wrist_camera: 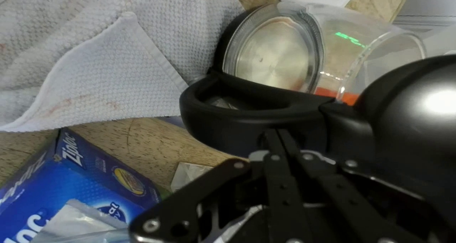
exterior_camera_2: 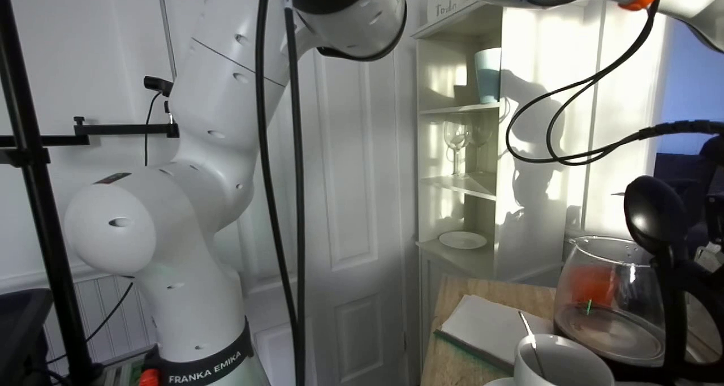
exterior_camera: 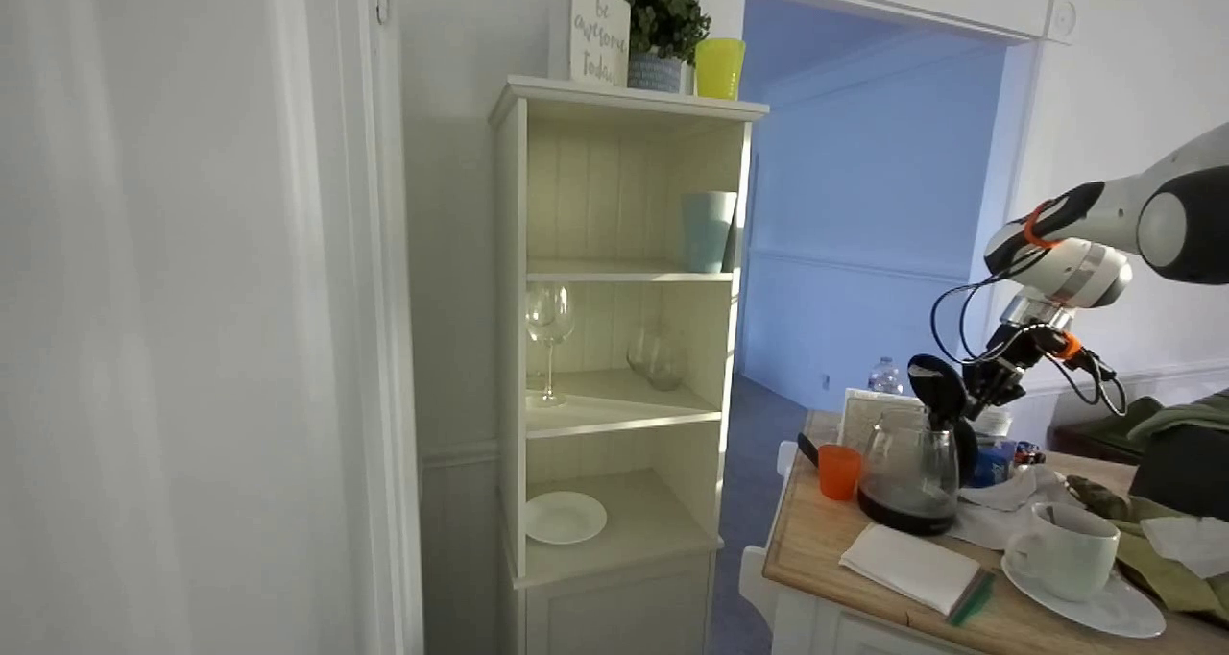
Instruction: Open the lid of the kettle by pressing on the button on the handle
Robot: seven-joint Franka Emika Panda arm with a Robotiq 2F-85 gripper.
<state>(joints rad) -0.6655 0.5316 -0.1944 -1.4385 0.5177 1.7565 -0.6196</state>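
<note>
My jaws are together with nothing between them, I think to make one blunt poking finger. The tips of my gripper (wrist_camera: 278, 133) are right at the outer side of the black handle (wrist_camera: 242, 132); I can't tell if they touch. I can't see the button. The lid (exterior_camera: 936, 384) stands up off the top of the glass kettle (exterior_camera: 907, 468) in both exterior views, so the job looks done; next I should back off and not bump it. The kettle stands upright on the wooden table (exterior_camera: 816, 549) with its handle my way, which helps me reach. Near it are an orange cup (exterior_camera: 840, 474), a white towel (wrist_camera: 124, 75) and a blue box (wrist_camera: 89, 175). Farther out, a white cup (exterior_camera: 1071, 557) sits on a saucer (exterior_camera: 1114, 615), maybe to catch drips.
</note>
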